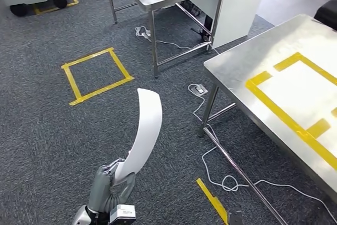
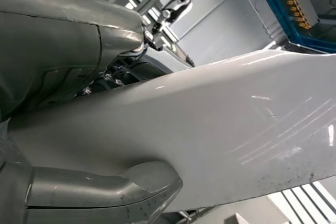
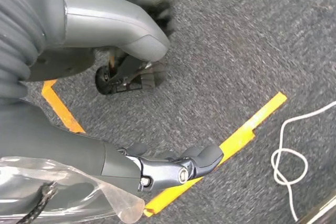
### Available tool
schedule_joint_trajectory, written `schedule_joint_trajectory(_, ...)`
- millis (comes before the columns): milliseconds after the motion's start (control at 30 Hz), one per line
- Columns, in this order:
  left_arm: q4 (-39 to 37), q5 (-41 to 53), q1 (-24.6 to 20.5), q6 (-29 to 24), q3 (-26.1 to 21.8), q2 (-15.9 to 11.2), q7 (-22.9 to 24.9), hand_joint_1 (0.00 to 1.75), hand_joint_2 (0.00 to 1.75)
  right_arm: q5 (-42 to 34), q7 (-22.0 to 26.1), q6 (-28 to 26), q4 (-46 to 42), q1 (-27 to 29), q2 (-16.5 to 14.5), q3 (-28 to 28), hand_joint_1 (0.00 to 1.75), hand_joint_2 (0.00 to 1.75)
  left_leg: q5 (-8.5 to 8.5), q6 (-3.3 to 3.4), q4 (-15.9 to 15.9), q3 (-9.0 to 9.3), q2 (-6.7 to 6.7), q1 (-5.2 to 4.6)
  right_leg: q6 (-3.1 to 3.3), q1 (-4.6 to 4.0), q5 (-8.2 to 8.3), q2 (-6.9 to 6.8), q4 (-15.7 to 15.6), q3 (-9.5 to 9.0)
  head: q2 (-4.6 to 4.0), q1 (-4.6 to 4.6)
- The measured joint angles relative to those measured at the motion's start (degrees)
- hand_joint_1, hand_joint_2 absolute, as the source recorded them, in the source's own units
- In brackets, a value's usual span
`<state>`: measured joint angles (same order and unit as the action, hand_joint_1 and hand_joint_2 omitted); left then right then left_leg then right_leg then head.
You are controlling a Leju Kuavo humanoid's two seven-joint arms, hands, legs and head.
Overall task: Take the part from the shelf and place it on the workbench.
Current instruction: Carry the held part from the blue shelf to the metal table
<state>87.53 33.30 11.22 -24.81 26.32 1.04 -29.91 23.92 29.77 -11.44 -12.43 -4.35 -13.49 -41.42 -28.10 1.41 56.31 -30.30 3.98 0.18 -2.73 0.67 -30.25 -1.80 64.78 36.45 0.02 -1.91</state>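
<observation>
My left hand (image 1: 113, 185) grips the long curved white plastic part (image 1: 145, 130) by its lower end, upright above the carpet; my right hand (image 3: 158, 169) hangs open. Swinging toward the steel surface (image 1: 238, 72), the tall free end could strike its edge and slip

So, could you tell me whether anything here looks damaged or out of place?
The white curved part held in the left hand has fine scratches and dark specks on its surface in the left wrist view. White cables trail loose over the carpet beside the workbench.
</observation>
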Motion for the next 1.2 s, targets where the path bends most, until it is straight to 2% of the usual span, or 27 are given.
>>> schedule_joint_trajectory(67,0.2,0.09,0.0,-0.15,0.07,-0.04,0.07,1.75,1.75,0.17,0.53,-0.04,-0.09,-0.1,-0.08,-0.04,0.0,1.75,-0.33,-0.55,0.3,0.14,1.03,-0.36,0.72,-0.26,1.64,-2.1,-6.27,-3.75,-0.01,0.06)
schedule_joint_trajectory(100,0.36,0.14,0.13,-0.68,0.09,-0.09,0.29,1.75,1.75,0.67,1.27,0.31,-0.13,0.07,0.05,-0.05,0.0,1.75,-0.4,-0.81,0.41,0.19,1.49,-0.55,1.15,-0.42,1.67,-2.58,-7.35,-4.36,-0.01,0.12)
schedule_joint_trajectory(167,1.22,0.14,1.19,-2.82,-0.31,-0.16,1.02,1.75,1.75,2.54,3.91,2.52,-0.27,1.23,1.24,0.14,0.0,1.75,-0.53,-1.21,0.46,0.38,2.33,-0.63,1.82,-0.46,1.89,-1.38,-7.42,-4.35,-0.01,0.2)
schedule_joint_trajectory(200,1.92,0.07,1.97,-3.93,-0.68,-0.23,1.34,1.75,1.75,3.52,5.31,4.31,-0.42,2.25,2.2,0.26,0.0,1.75,-0.97,-1.51,0.73,0.43,1.77,-0.53,2.05,-0.33,2.02,-0.86,-7.51,-4.38,-0.01,0.24)
schedule_joint_trajectory(267,3.33,-0.03,3.45,-4.98,-1.54,-0.48,1.49,1.75,1.75,4.77,6.93,7.5,-1.08,4.26,4.13,0.39,0.0,1.75,-3.55,-2.11,3.94,-0.69,-0.82,-0.22,2.54,0.03,2.23,0.17,-7.7,-4.47,-0.01,0.39)
schedule_joint_trajectory(300,3.84,0.02,4.04,-5.05,-1.91,-0.63,1.52,1.75,1.75,5.18,7.19,8.55,-1.53,5.08,4.91,0.36,0.0,1.75,-5.5,-2.34,7.25,-2.11,-2.34,-0.04,2.75,0.11,2.31,0.7,-7.72,-4.4,-0.01,0.44)
schedule_joint_trajectory(333,4.18,0.14,4.53,-5.07,-2.2,-0.75,1.56,1.75,1.75,5.58,7.27,9.22,-1.99,5.56,5.6,0.31,0.0,1.75,-7.42,-2.46,11.24,-3.9,-3.04,0.09,2.93,0.12,2.38,1.37,-7.71,-4.26,0.0,0.45)
schedule_joint_trajectory(367,4.37,0.28,4.91,-5.07,-2.38,-0.84,1.66,1.75,1.75,5.99,7.31,9.74,-2.32,5.81,6.06,0.27,0.0,1.75,-8.69,-2.52,14.72,-5.5,-3.32,0.19,3.06,0.1,2.46,2.16,-7.71,-4.13,0.0,0.42)
schedule_joint_trajectory(400,4.47,0.4,5.13,-5.07,-2.46,-0.88,1.78,1.75,1.75,6.38,7.36,10.14,-2.58,5.9,6.4,0.24,0.0,1.75,-8.93,-2.52,16.66,-6.41,-3.41,0.24,3.1,0.08,2.55,3.0,-7.7,-4.04,0.0,0.44)
schedule_joint_trajectory(433,4.55,0.51,5.21,-5.07,-2.47,-0.91,1.87,1.75,1.75,6.78,7.43,10.46,-2.72,5.92,6.55,0.22,0.0,1.75,-7.95,-2.42,16.41,-6.32,-3.53,0.26,3.08,0.06,2.63,3.88,-7.69,-4.01,0.0,0.45)
schedule_joint_trajectory(467,4.64,0.58,5.23,-5.07,-2.47,-0.92,1.97,1.75,1.75,7.18,7.5,10.7,-2.79,5.97,6.61,0.2,0.0,1.75,-6.05,-2.23,14.01,-5.21,-3.82,0.26,2.98,0.06,2.71,4.73,-7.68,-4.04,0.0,0.46)
schedule_joint_trajectory(500,4.76,0.62,5.21,-5.07,-2.48,-0.93,2.02,1.75,1.75,7.53,7.55,10.81,-2.84,6.01,6.63,0.17,0.0,1.75,-3.78,-1.94,10.26,-3.46,-4.73,0.27,2.84,0.1,2.8,5.51,-7.67,-4.06,0.0,0.48)
schedule_joint_trajectory(533,4.88,0.63,5.2,-5.07,-2.5,-0.95,2.05,1.75,1.75,7.9,7.59,10.88,-2.85,5.99,6.63,0.12,0.0,1.75,-2.04,-1.56,6.4,-1.74,-6.28,0.32,2.63,0.05,2.89,6.23,-7.57,-3.97,0.0,0.44)
schedule_joint_trajectory(600,5.03,0.59,5.18,-5.04,-2.54,-0.96,2.09,1.75,1.75,8.5,7.65,10.92,-2.86,5.78,6.69,-0.02,0.0,1.75,-0.78,-1.13,1.64,0.17,-8.66,0.35,2.0,0.16,3.22,7.52,-7.4,-3.38,0.0,0.41)
schedule_joint_trajectory(633,5.08,0.56,5.17,-5.02,-2.55,-0.96,2.1,1.75,1.75,8.72,7.67,10.92,-2.87,5.69,6.73,-0.14,0.0,1.75,-0.92,-1.01,1.02,0.29,-8.92,0.29,1.58,0.26,3.45,8.13,-7.41,-3.02,0.0,0.4)
schedule_joint_trajectory(667,5.15,0.52,5.16,-5.01,-2.56,-0.94,2.1,1.75,1.75,8.9,7.68,10.93,-2.87,5.67,6.8,-0.29,0.0,1.75,-0.84,-0.9,0.72,0.32,-8.35,0.28,1.14,0.39,3.71,8.8,-7.55,-2.56,0.0,0.42)
schedule_joint_trajectory(700,5.2,0.49,5.12,-5.0,-2.57,-0.92,2.11,1.75,1.75,9.05,7.68,10.93,-2.87,5.74,6.88,-0.48,0.0,1.75,-0.61,-0.66,0.49,0.35,-7.65,0.33,0.79,0.44,3.76,8.81,-7.51,-2.21,-0.01,0.38)
schedule_joint_trajectory(767,5.3,0.46,5.06,-4.99,-2.6,-0.79,2.1,1.75,1.75,9.29,7.67,10.94,-2.87,5.77,7.01,-0.81,0.0,1.75,-0.13,-0.06,-0.14,0.42,-6.05,0.56,0.34,0.25,2.04,6.45,-5.03,-0.58,-0.01,0.04)
schedule_joint_trajectory(833,5.32,0.48,5.16,-4.97,-2.67,-0.69,2.1,1.75,1.75,9.43,7.67,10.97,-2.87,5.55,7.04,-0.97,0.0,1.75,0.0,0.26,-0.3,0.31,-4.27,0.47,0.02,0.17,-1.81,3.24,1.77,2.53,-0.01,-0.29)
schedule_joint_trajectory(867,5.32,0.47,5.2,-4.97,-2.72,-0.67,2.1,1.75,1.75,9.47,7.66,10.98,-2.87,5.47,7.04,-1.01,0.0,1.75,0.0,0.3,-0.28,0.25,-3.34,0.36,-0.16,0.22,-3.4,2.57,5.36,4.06,-0.01,-0.32)
schedule_joint_trajectory(900,5.32,0.46,5.22,-4.96,-2.77,-0.66,2.11,1.75,1.75,9.57,7.63,10.99,-2.87,5.46,7.04,-1.05,0.0,1.75,-0.01,0.31,-0.25,0.21,-2.48,0.28,-0.31,0.26,-4.1,2.26,7.56,4.82,-0.01,-0.3)
schedule_joint_trajectory(933,5.31,0.46,5.2,-4.95,-2.82,-0.65,2.12,1.75,1.75,9.71,7.57,10.98,-2.87,5.51,7.05,-1.13,0.0,1.75,-0.03,0.29,-0.24,0.19,-1.7,0.22,-0.38,0.28,-3.75,2.03,7.65,4.47,-0.01,-0.31)
schedule_joint_trajectory(967,5.31,0.45,5.15,-4.91,-2.86,-0.63,2.14,1.75,1.75,9.91,7.47,10.97,-2.87,5.56,7.06,-1.22,0.0,1.75,-0.07,0.25,-0.21,0.21,-1.0,0.19,-0.37,0.28,-2.53,1.72,5.56,2.98,-0.01,-0.32)
schedule_joint_trajectory(1000,5.31,0.44,5.09,-4.87,-2.89,-0.62,2.15,1.75,1.75,10.17,7.32,10.97,-2.87,5.55,7.09,-1.3,0.0,1.75,-0.14,0.15,-0.16,0.26,-0.37,0.17,-0.27,0.25,-0.87,1.06,1.86,0.6,-0.01,-0.33)
schedule_joint_trajectory(1067,5.31,0.4,4.9,-4.73,-2.95,-0.58,2.31,1.75,1.75,10.75,6.88,10.96,-2.87,5.25,7.16,-1.4,0.0,1.75,-0.4,-0.31,0.08,0.36,0.74,-0.12,0.26,-0.09,1.16,-1.25,-5.54,-3.89,-0.02,-0.31)
schedule_joint_trajectory(1133,5.3,0.35,4.65,-4.64,-2.97,-0.54,2.55,1.75,1.75,11.31,6.3,10.96,-2.81,4.97,7.2,-1.48,0.0,1.75,-0.53,-0.88,0.27,0.43,1.73,-0.4,0.96,-0.45,1.42,-2.11,-8.22,-5.41,-0.01,-0.12)
schedule_joint_trajectory(1200,5.29,0.31,4.35,-4.61,-2.98,-0.45,2.78,1.75,1.75,11.74,5.75,10.96,-2.66,5.07,7.19,-1.67,0.0,1.75,-0.68,-1.49,0.35,0.56,2.21,-0.29,1.6,-0.41,1.7,-0.94,-8.28,-5.2,-0.01,0.0)
